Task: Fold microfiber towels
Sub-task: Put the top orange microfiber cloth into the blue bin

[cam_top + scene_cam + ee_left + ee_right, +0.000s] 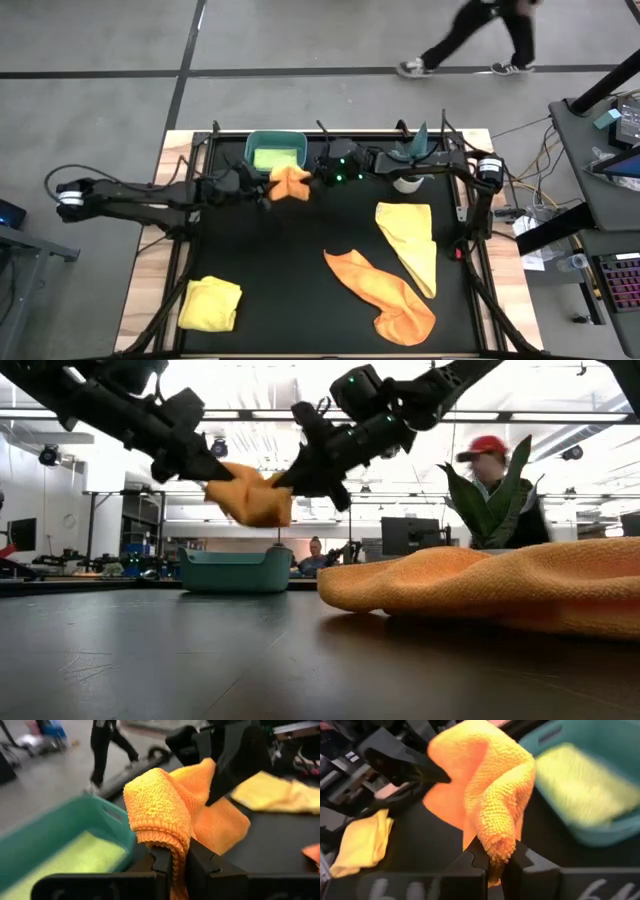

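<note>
Risk: orange towel (291, 183) hangs in air just beside teal bin (275, 141), pinched w/ left gripper (262, 187) & right gripper (322, 176) both clamped on it; uneven pull may slip an edge, bunching cloth vs bin rim.

Grey floor (300, 40) with dark seams surrounds the black worktop (300, 300). A person (480, 35) walks past its far edge. Ceiling lights (250, 390) glare above distant monitors (405, 532).
</note>
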